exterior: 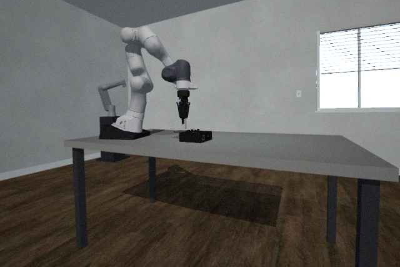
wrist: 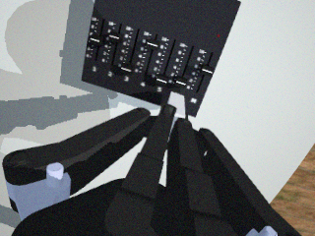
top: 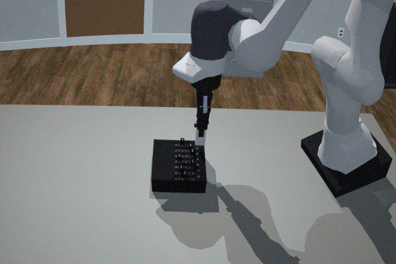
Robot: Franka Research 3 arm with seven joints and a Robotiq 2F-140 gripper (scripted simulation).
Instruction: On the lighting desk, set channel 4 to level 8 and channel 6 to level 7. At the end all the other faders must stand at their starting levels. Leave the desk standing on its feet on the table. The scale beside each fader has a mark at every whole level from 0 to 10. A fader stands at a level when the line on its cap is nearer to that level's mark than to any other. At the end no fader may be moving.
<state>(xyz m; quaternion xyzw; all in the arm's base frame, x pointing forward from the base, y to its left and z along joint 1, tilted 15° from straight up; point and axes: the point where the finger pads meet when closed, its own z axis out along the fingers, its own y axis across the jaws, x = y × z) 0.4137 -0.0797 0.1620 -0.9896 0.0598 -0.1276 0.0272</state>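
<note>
A: Where's the lighting desk [top: 166, 165]?

B: Flat on the grey table [top: 80, 174], near the middle, well apart from the arm's black base plate [top: 382, 165]. Row of faders [wrist: 148, 59] along the side nearest the arm.

A: And the gripper [top: 200, 133]?

B: Pointing straight down, just above the desk's edge by the faders. Pinched fully together, holding nothing. Fingertips meeting at a point beside the lower ends of the fader slots; contact with any cap impossible to tell

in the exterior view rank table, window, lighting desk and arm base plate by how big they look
1. table
2. window, though it sits farther back
3. arm base plate
4. lighting desk; smaller than the plate, but not by much
</note>
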